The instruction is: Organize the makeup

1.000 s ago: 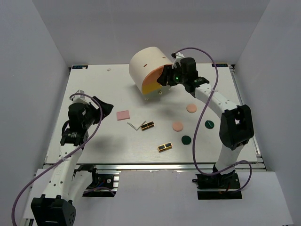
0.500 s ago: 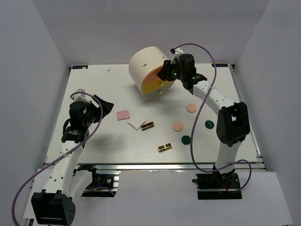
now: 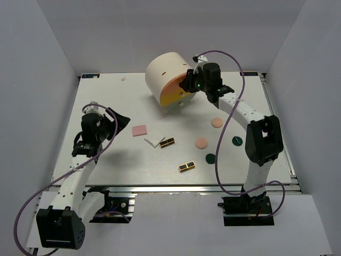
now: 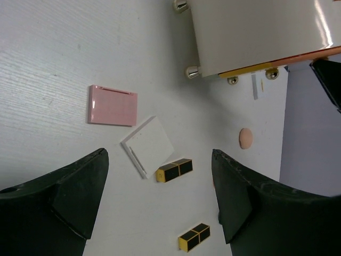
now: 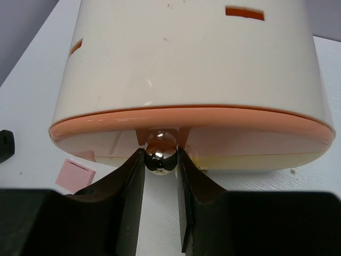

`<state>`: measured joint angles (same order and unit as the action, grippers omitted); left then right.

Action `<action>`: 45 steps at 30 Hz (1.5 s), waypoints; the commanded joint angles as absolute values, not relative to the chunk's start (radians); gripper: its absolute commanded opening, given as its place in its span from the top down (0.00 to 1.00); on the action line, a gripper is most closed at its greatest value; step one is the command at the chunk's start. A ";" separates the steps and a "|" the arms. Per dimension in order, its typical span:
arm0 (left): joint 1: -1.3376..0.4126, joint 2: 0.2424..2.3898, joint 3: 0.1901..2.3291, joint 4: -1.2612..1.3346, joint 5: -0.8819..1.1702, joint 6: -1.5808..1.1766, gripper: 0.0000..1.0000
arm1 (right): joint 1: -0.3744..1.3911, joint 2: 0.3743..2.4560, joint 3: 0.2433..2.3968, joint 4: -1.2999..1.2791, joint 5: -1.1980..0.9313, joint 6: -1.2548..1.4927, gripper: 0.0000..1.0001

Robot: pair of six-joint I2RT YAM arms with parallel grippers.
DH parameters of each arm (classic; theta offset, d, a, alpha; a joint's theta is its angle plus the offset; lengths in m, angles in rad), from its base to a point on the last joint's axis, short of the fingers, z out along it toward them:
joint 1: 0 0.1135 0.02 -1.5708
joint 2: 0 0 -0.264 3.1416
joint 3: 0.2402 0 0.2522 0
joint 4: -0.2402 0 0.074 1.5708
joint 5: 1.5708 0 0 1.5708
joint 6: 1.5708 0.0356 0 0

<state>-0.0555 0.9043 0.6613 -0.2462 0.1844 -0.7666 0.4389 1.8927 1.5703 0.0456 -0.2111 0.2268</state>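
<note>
The makeup lies loose on the white table: a pink square pad point(image 3: 139, 130), a flat white square case point(image 3: 154, 142), two black-and-gold palettes point(image 3: 167, 142) point(image 3: 186, 166), two peach-pink discs point(image 3: 216, 122) point(image 3: 201, 143) and two dark green discs point(image 3: 237, 141) point(image 3: 211, 158). My right gripper point(image 5: 161, 160) is shut on the chrome ball knob point(image 5: 161, 158) of the orange drawer front on the cream cylinder point(image 3: 166, 77). My left gripper point(image 4: 160, 181) is open and empty, held above the table left of the pad point(image 4: 112, 105), the case point(image 4: 149, 144) and the palettes point(image 4: 175, 169).
The cream cylinder stands on small feet at the back middle of the table. The right arm reaches over the discs on the right side. A purple cable loops above the right arm. Grey walls close in the table on three sides.
The right gripper stayed at the cylinder's orange front and closed on the knob. The left arm shifted slightly.
</note>
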 commanded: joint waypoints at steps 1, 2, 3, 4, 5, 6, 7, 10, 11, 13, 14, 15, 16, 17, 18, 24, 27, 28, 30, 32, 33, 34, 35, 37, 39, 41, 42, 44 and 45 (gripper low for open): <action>-0.057 0.951 0.657 -0.248 0.209 -0.778 0.13 | 0.436 1.803 1.499 0.120 -0.195 0.198 0.85; -0.060 0.963 0.658 -0.249 0.212 -0.772 0.13 | 0.436 1.774 1.479 0.127 -0.193 0.198 0.85; -0.063 0.975 0.658 -0.247 0.215 -0.767 0.13 | 0.433 1.757 1.457 0.130 -0.193 0.199 0.85; -0.067 1.000 0.663 -0.247 0.212 -0.762 0.13 | 0.428 1.743 1.419 0.129 -0.192 0.202 0.86; -0.080 1.015 0.667 -0.245 0.212 -0.750 0.12 | 0.425 1.711 1.399 0.127 -0.193 0.206 0.87; -0.087 1.031 0.673 -0.245 0.209 -0.743 0.12 | 0.422 1.692 1.381 0.126 -0.193 0.206 0.87; -0.097 1.048 0.681 -0.255 0.203 -0.735 0.12 | 0.419 1.675 1.340 0.126 -0.193 0.206 0.87; -0.126 1.115 0.713 -0.262 0.178 -0.718 0.07 | 0.411 1.606 1.275 0.124 -0.192 0.204 0.87; -0.139 1.147 0.727 -0.262 0.164 -0.715 0.06 | 0.411 1.577 1.261 0.120 -0.195 0.203 0.87; -0.155 1.176 0.744 -0.262 0.146 -0.712 0.03 | 0.411 1.546 1.221 0.107 -0.199 0.201 0.86; -0.169 1.193 0.758 -0.264 0.134 -0.712 0.03 | 0.411 1.522 1.206 0.107 -0.201 0.201 0.85; -0.173 1.224 0.767 -0.262 0.121 -0.709 0.03 | 0.411 1.514 1.194 0.115 -0.202 0.198 0.84; -0.178 1.241 0.775 -0.267 0.111 -0.707 0.02 | 0.411 1.508 1.183 0.120 -0.199 0.196 0.79; -0.184 1.255 0.784 -0.267 0.103 -0.697 0.02 | 0.411 1.508 1.174 0.126 -0.198 0.193 0.76; -0.187 1.284 0.804 -0.270 0.089 -0.686 0.02 | 0.411 1.511 1.177 0.126 -0.196 0.192 0.69; -0.209 1.373 0.890 -0.298 0.031 -0.549 0.02 | 0.411 1.529 1.195 0.123 -0.207 0.189 0.51; -0.215 1.402 0.905 -0.259 0.023 -0.477 0.02 | 0.411 1.529 1.186 0.123 -0.212 0.179 0.41; -0.216 1.416 0.908 -0.250 0.026 -0.462 0.02 | 0.411 1.529 1.184 0.124 -0.212 0.172 0.38; -0.227 1.431 0.910 -0.229 0.029 -0.422 0.02 | 0.411 1.528 1.180 0.130 -0.212 0.166 0.37; -0.247 1.460 0.917 -0.221 0.032 -0.390 0.02 | 0.411 1.529 1.174 0.141 -0.213 0.161 0.36; -0.255 1.471 0.923 -0.224 0.029 -0.379 0.02 | 0.411 1.529 1.173 0.141 -0.213 0.161 0.36; -0.274 1.483 0.933 -0.225 0.025 -0.362 0.02 | 0.411 1.529 1.173 0.143 -0.213 0.163 0.36; -0.285 1.506 0.939 -0.227 0.015 -0.354 0.02 | 0.411 1.528 1.172 0.141 -0.218 0.163 0.36; -0.313 1.532 0.949 -0.242 -0.024 -0.342 0.02 | 0.411 1.517 1.163 0.138 -0.218 0.160 0.36; -0.327 1.568 0.960 -0.253 -0.066 -0.342 0.02 | 0.411 1.506 1.152 0.135 -0.218 0.147 0.35; -0.345 1.603 0.963 -0.261 -0.130 -0.353 0.02 | 0.410 1.490 1.134 0.130 -0.219 0.137 0.33; -0.351 1.614 0.966 -0.265 -0.156 -0.356 0.02 | 0.410 1.483 1.129 0.127 -0.221 0.133 0.32; -0.359 1.635 0.974 -0.276 -0.201 -0.374 0.02 | 0.410 1.467 1.112 0.126 -0.222 0.130 0.28; -0.360 1.650 0.979 -0.281 -0.233 -0.380 0.02 | 0.410 1.460 1.106 0.126 -0.224 0.129 0.28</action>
<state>-0.3546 1.6402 0.9375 -0.2630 -0.1131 -0.3744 0.4133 1.5181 1.1198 0.0853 -0.2127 0.1509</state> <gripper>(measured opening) 0.979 0.715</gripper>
